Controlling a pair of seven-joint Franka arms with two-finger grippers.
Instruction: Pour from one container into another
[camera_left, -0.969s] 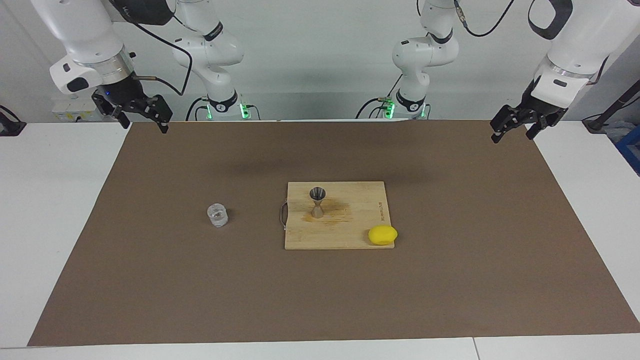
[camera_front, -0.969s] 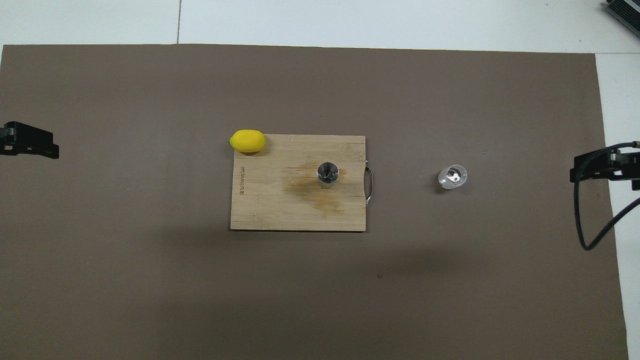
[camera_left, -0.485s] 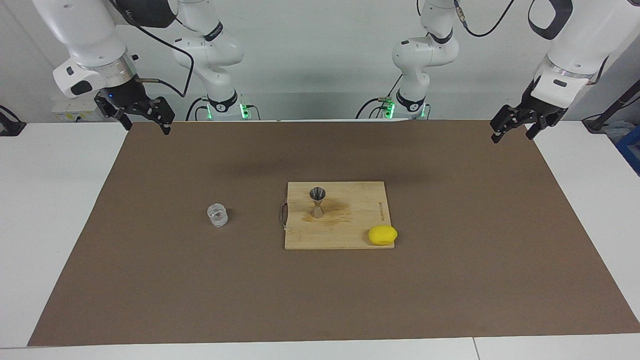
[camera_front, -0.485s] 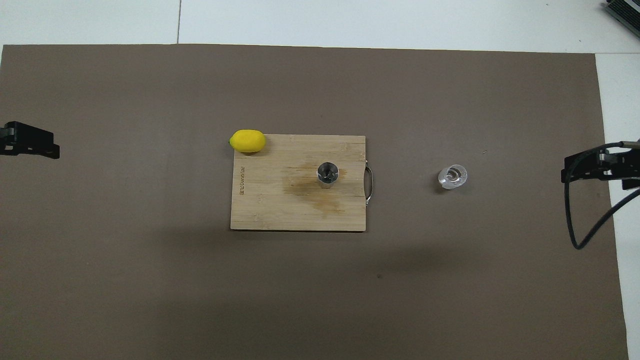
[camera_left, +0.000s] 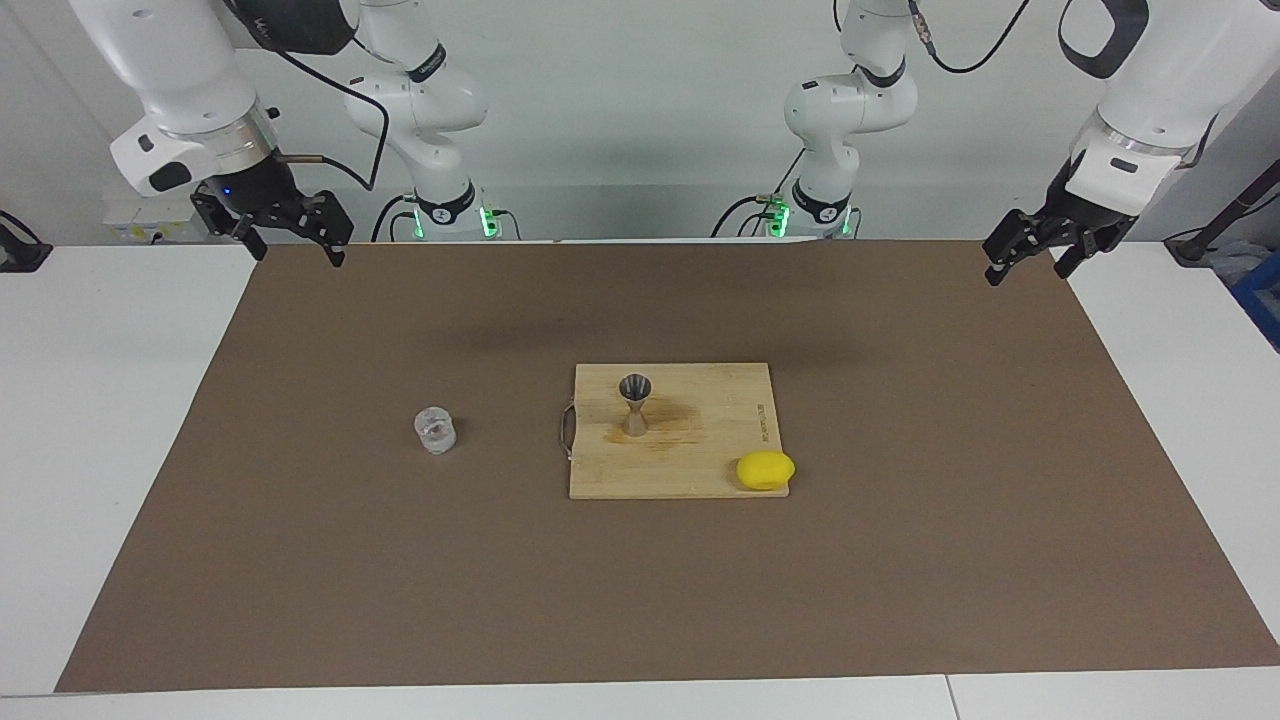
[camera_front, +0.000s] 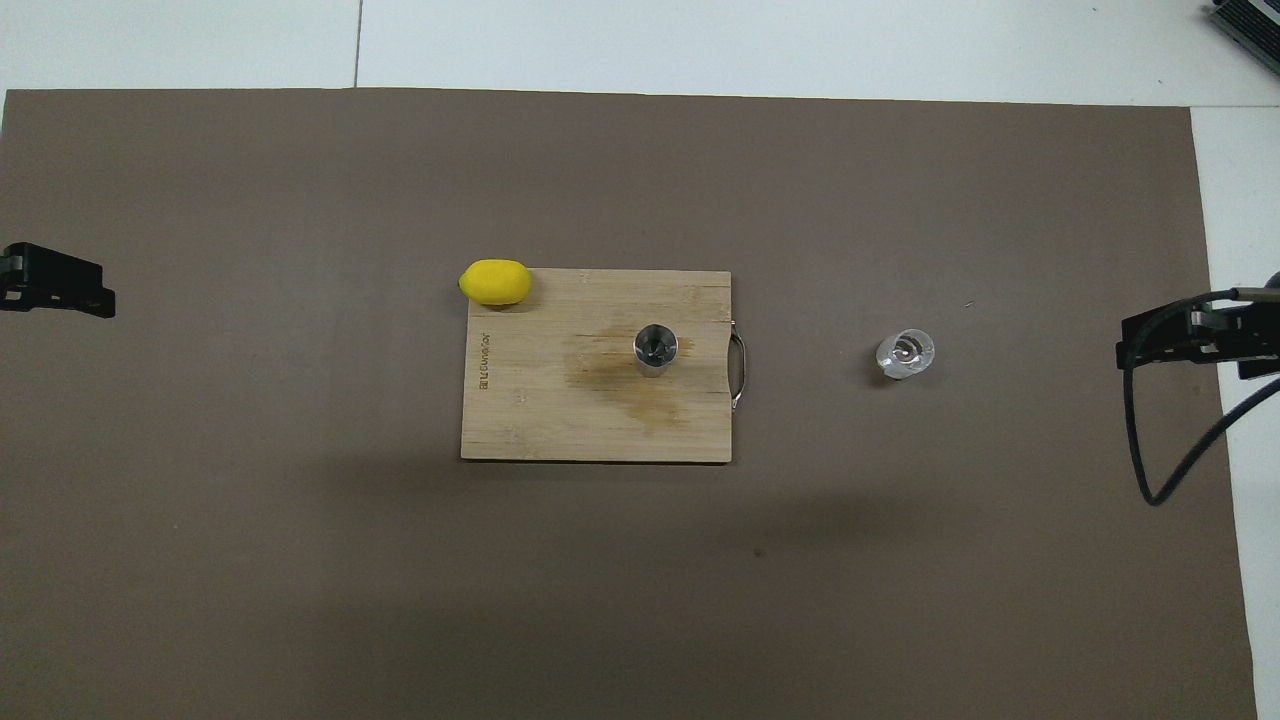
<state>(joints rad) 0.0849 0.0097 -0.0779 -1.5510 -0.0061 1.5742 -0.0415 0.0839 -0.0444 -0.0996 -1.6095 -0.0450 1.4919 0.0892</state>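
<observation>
Even, bright light from above; soft blurred shadows fall on the brown mat (camera_left: 900, 560) near the robots' edge. Both views sharp, no glare.

Yellow lemon (camera_left: 765, 470), silvery jigger (camera_left: 635, 403), clear glass cup (camera_left: 435, 430), stained tan board (camera_left: 720, 440), brown mat (camera_left: 400, 580).

The white tabletop (camera_left: 110, 420) is covered almost wholly by a large brown rectangular mat (camera_left: 900, 560), with bare white strips showing around its edges. On the mat, near the middle, lies a pale rectangular wooden cutting board (camera_left: 700, 470) with a thin metal handle at the end toward the right arm (a darker stain marks its middle). A small clear cylindrical glass cup (camera_left: 436, 430) stands upright on the mat, apart from the board, toward the right arm's end of the tabletop.
</observation>
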